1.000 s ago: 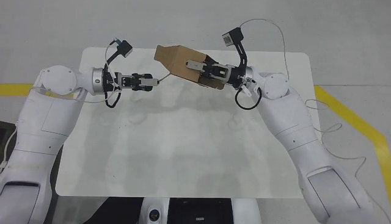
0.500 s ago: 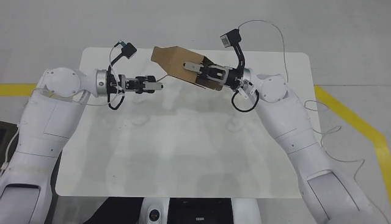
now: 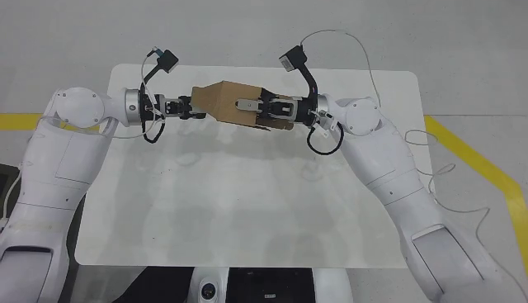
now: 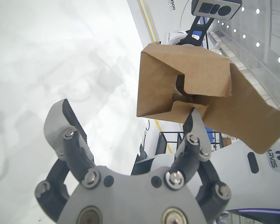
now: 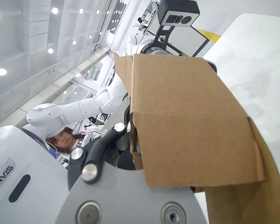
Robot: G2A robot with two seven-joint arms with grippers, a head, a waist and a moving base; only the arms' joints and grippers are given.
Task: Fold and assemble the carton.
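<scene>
Holding carton (image 3: 221, 101) aloft, upper centre, near worktop (image 3: 247, 212) edge.
Right end effector (image 3: 252, 105) clamps it; left end effector (image 4: 128, 109) spread wide, touching flap edge.

White glossy arms (image 3: 62, 154), black cables (image 3: 151, 134) looped at the wrists, left gripper (image 4: 128, 107) grey-fingered, silver screws (image 4: 67, 133) gleaming.

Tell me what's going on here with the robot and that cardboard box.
The robot is partway through assembling a carton. Its right gripper is shut on the carton and holds it above the white table. The left gripper is open at the carton's other end, one fingertip against the folded end flaps. One long flap sticks out, not yet tucked in.
</scene>
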